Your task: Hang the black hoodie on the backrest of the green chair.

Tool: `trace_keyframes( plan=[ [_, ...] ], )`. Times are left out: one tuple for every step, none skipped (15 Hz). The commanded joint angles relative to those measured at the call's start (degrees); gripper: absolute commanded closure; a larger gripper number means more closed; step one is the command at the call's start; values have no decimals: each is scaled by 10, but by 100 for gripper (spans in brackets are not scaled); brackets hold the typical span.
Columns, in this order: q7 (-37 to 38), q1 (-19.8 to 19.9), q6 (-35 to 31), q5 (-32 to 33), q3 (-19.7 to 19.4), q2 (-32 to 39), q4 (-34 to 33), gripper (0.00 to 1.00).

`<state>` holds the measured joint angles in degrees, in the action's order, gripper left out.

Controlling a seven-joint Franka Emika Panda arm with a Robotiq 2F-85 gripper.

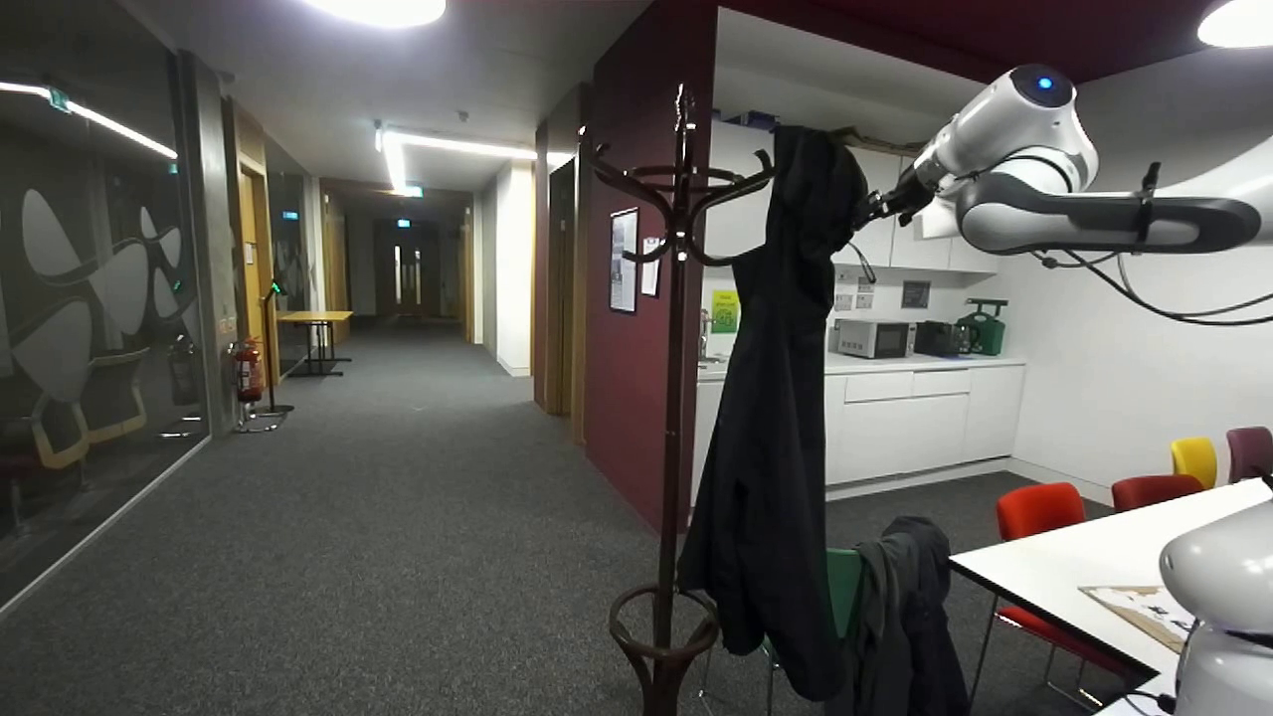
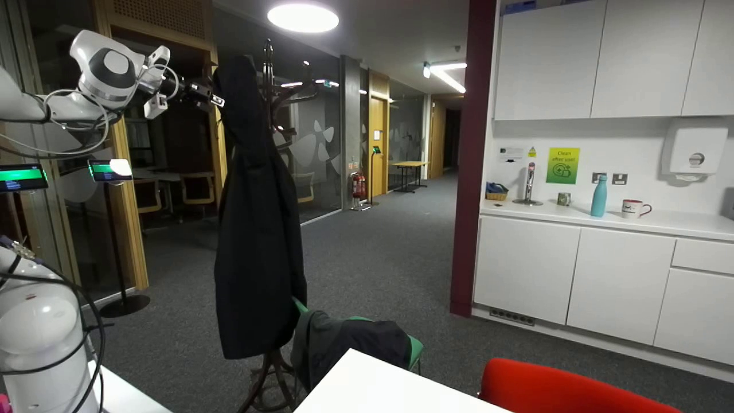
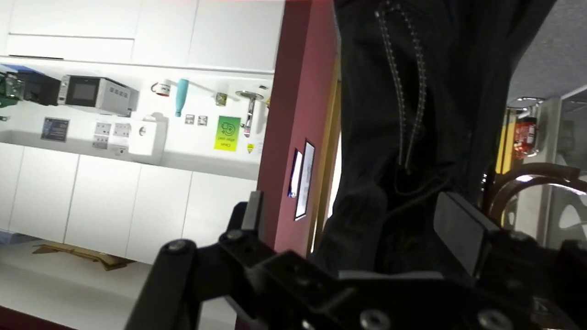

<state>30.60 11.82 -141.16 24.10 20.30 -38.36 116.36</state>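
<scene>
- White kitchen cabinets (image 2: 527, 275) are running above and below a worktop (image 2: 694, 222) in both exterior views
- A white table (image 1: 1054, 557) is jutting into the lower part of both exterior views
- The robot arm (image 1: 1024, 189) is stretching out well above the height of the white table
- The coat stand (image 1: 671, 467) is standing upright on the grey carpet (image 1: 418, 557), its dark curved hooks spreading out at the top
- The black hoodie (image 1: 766, 447) is hanging at full length from the upper part of the coat stand, its lower end reaching down to the level of the green chair (image 1: 845, 582)
- The green chair is standing near the foot of the coat stand, the black hoodie hiding part of it
- Grey and black clothing (image 2: 350, 341) is draping over the green chair
- The gripper (image 3: 351, 206) is facing the upper part of the black hoodie from just beside it, its fingers standing wide apart and unclenched; whether a fingertip is touching the cloth, I cannot tell
- A turquoise bottle (image 2: 598, 198) is standing upright on the worktop
- A white mug (image 2: 632, 209) is standing near the turquoise bottle
</scene>
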Motion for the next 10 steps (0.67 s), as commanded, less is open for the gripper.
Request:
trace_keyframes(
  plan=[
    [-49, -40, -68, -45, -37, 33, -13, 0],
    [-65, -52, -84, -61, -47, 39, -15, 0],
    [-83, -63, -99, -77, -56, 45, -17, 0],
    [-101, -74, -110, -91, -63, 49, -18, 0],
    [-121, -83, -119, -101, -68, 53, -21, 0],
    [-141, -93, -127, -109, -74, 56, -23, 0],
    [-163, -104, -137, -116, -80, 60, -26, 0],
    [-187, -115, -147, -118, -84, 63, -30, 0],
    [-205, -122, -156, -118, -86, 67, -35, 0],
    [-224, -127, -165, -114, -86, 70, -41, 0]
  ],
)
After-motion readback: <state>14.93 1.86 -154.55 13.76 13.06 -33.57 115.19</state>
